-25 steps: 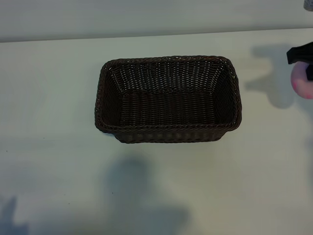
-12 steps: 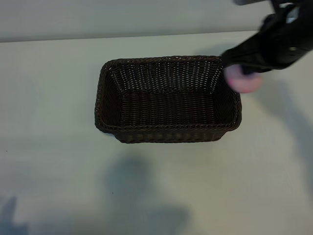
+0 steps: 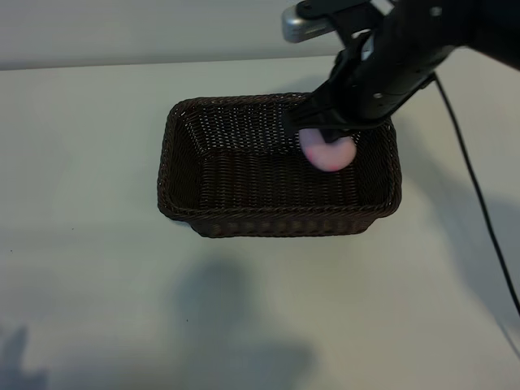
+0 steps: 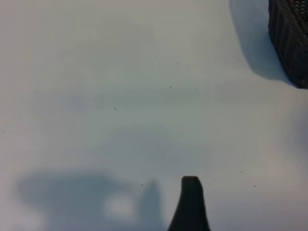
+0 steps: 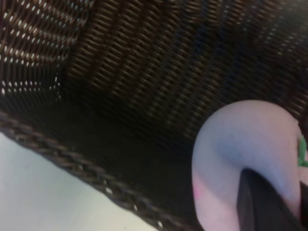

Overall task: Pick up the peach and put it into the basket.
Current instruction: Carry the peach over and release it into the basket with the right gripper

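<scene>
The dark-brown woven basket stands in the middle of the white table. My right gripper is shut on the pale-pink peach and holds it over the basket's right half, just inside the rim. The right wrist view shows the peach up close, with one dark finger against it. Below it lie the basket's woven wall and braided rim. The peach does not touch the basket floor. The left wrist view shows one fingertip of my left gripper above bare table, holding nothing, and a corner of the basket farther off.
The right arm's black cable trails over the table to the right of the basket. The white tabletop stretches all round the basket, with a pale wall behind the far edge.
My right arm has come in from the right edge with the peach. It has moved left over the basket's rim and now holds the fruit above the basket's inside. The basket has not moved.
</scene>
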